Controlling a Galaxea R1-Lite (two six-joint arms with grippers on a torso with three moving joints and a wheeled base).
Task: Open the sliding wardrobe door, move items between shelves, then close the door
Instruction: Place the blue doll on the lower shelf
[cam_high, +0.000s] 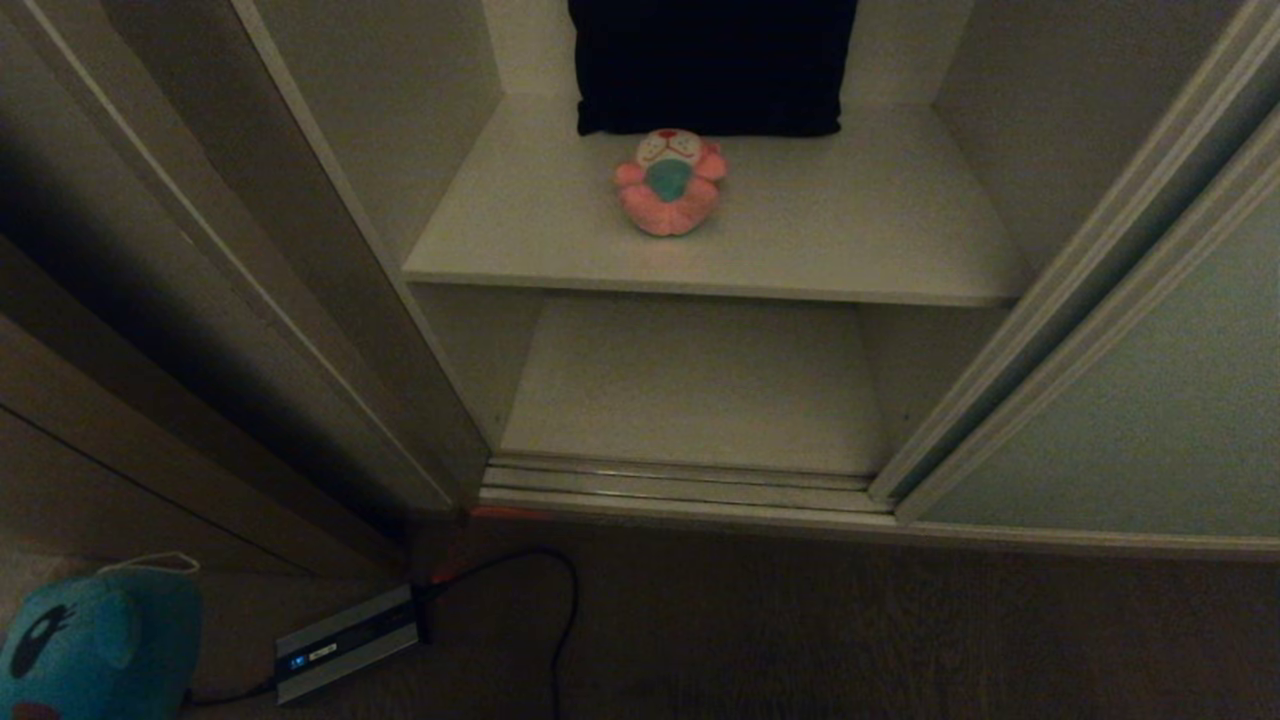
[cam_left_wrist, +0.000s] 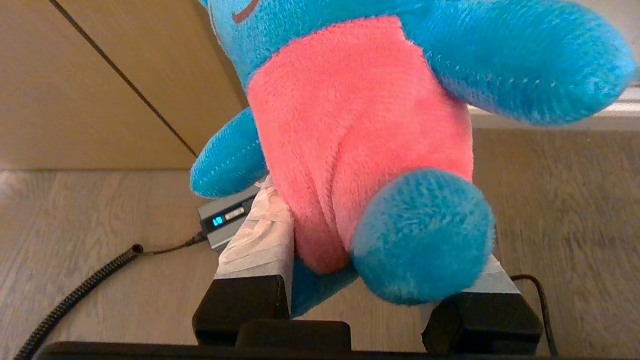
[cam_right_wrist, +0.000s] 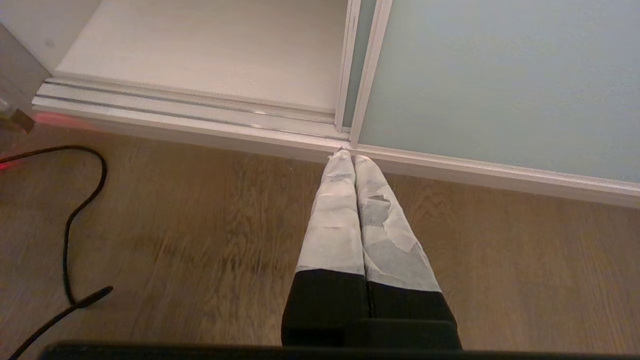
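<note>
Blue plush toy (cam_left_wrist: 380, 125) with a pink belly, clamped between the taped fingers (cam_left_wrist: 260, 240) of the left end effector (cam_left_wrist: 370, 280), low at the robot's left above the wooden floor (cam_high: 900, 640); in the head view only its blue head (cam_high: 95, 645) shows at the lower left corner. Right end effector (cam_right_wrist: 348, 156): fingers pressed together, holding nothing, tips just short of the ribbed floor track (cam_right_wrist: 190, 112), in line with the door's near edge. Grey power box (cam_high: 345, 640) with a lit indicator and black cable (cam_high: 560, 620) on the floor, left of the wardrobe opening. Sliding wardrobe door (cam_high: 1150, 400), pale grey-green with a cream frame strip, slid to the right; opening uncovered from the left wall to the door's edge. Lower shelf (cam_high: 690, 385): bare board behind the track, cream walls on both sides. Upper shelf (cam_high: 860, 230): front edge overhangs the lower one; pink plush toy (cam_high: 670, 180) lies near the middle, free board on either side and in front. Dark square cushion (cam_high: 710, 65) stands behind the pink toy against the back wall, apparently touching it.
</note>
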